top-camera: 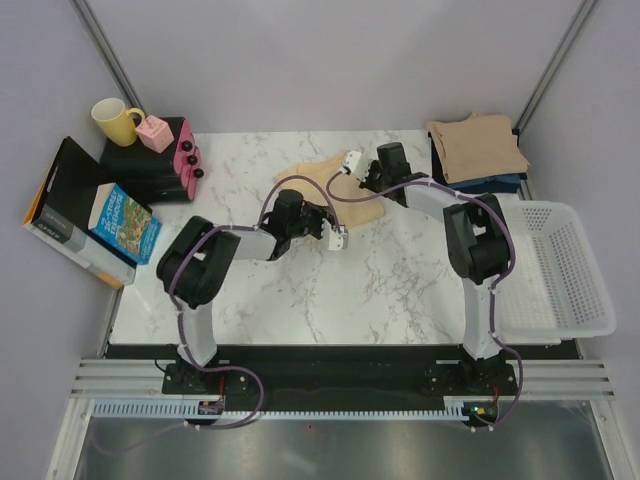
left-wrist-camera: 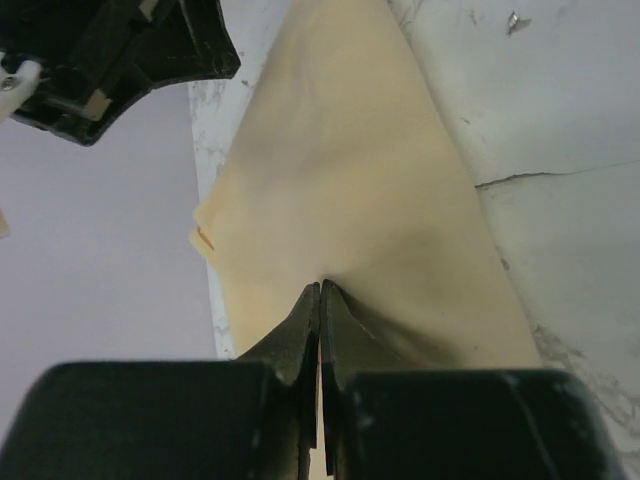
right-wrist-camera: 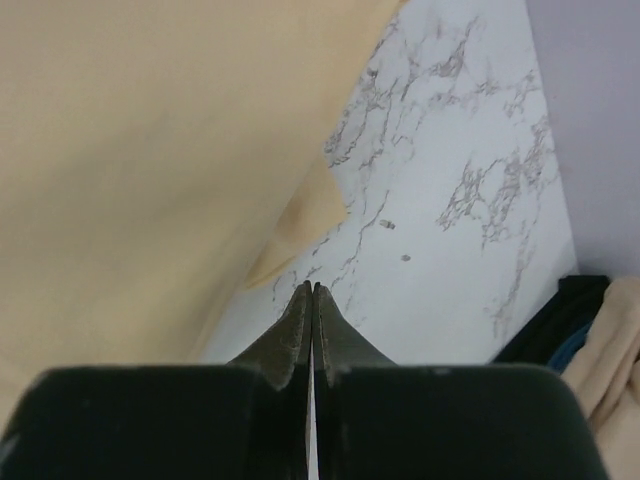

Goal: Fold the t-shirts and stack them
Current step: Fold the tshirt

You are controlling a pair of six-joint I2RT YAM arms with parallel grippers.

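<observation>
The pale yellow t-shirt point(top-camera: 322, 178) lies at the far middle of the marble table point(top-camera: 390, 280), between the two grippers, I think so that each can take one side for a fold. The left gripper point(left-wrist-camera: 320, 288) is closed on the cloth, which puckers at its tips. The right gripper point(right-wrist-camera: 311, 287) is closed too, with the shirt's edge just beside its tips, but whether it pinches cloth I cannot tell.

The loose t-shirt point(top-camera: 318, 176) lies on the table point(top-camera: 380, 290) far of centre, with the stack of t-shirts point(top-camera: 478, 148) in the far right corner and the mesh basket point(top-camera: 590, 300) nearer along the right edge. At far left a mug point(top-camera: 115, 121) stands on a box point(top-camera: 140, 162), with books point(top-camera: 120, 224) just nearer.
</observation>
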